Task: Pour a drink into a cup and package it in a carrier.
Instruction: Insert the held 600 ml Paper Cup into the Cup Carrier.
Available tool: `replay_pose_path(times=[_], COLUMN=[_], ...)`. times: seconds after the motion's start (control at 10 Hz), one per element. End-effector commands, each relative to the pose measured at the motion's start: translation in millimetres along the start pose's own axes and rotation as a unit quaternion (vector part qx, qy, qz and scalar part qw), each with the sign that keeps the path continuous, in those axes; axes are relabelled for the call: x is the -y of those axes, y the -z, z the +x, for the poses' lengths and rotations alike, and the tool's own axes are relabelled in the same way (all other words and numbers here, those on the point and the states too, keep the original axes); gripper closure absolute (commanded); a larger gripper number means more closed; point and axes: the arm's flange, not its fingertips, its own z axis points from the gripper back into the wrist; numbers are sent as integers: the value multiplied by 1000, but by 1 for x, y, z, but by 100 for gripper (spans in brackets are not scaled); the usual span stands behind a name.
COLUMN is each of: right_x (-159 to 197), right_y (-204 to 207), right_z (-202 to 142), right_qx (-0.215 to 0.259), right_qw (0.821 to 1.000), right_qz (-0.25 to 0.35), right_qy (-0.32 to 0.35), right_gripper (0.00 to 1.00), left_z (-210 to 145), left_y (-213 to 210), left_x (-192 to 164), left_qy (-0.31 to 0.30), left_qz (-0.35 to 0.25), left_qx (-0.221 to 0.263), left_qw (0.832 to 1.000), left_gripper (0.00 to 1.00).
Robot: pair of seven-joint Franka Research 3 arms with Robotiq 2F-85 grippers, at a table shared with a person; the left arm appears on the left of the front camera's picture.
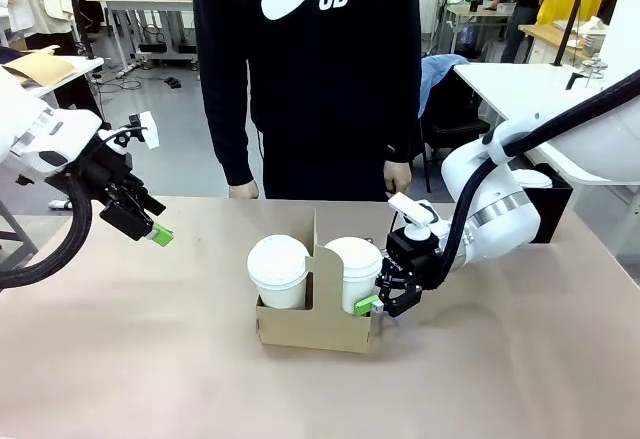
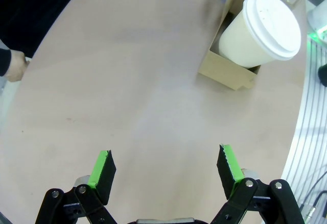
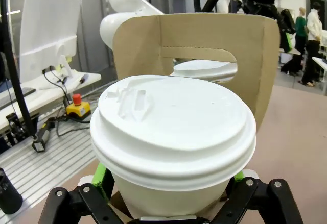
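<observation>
A brown cardboard carrier (image 1: 310, 329) stands mid-table with two lidded white cups in its slots, one on the left (image 1: 278, 264) and one on the right (image 1: 352, 259). My right gripper (image 1: 383, 304) is at the right cup. In the right wrist view its jaws stand wide, one on each side of that cup (image 3: 173, 127), before the carrier's handle tab (image 3: 255, 55). My left gripper (image 1: 155, 221) hovers open and empty at the far left. The left wrist view shows it (image 2: 166, 165) above bare table, with cup (image 2: 263, 30) and carrier (image 2: 225, 71) farther off. The lids hide the drink.
A person in a black top stands at the far edge, hands (image 1: 397, 174) hanging by the table. A black box (image 1: 552, 199) sits behind my right arm. Bare table (image 1: 150, 359) lies left of and in front of the carrier.
</observation>
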Motion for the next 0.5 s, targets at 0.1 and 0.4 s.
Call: replay_pose_path(times=[0.1, 0.4], right_x=[-5, -10], right_y=[-28, -61], right_z=[18, 42], right_qx=[-50, -77], right_qw=[997, 993], right_qz=[-41, -76], right_qy=[-37, -35], right_gripper=[0, 0], left_z=[2, 2], left_y=[0, 0], left_x=[-1, -1], left_qy=[-5, -5], left_qz=[-5, -5], left_qx=[10, 10], left_qw=[1000, 1000], left_gripper=[0, 0])
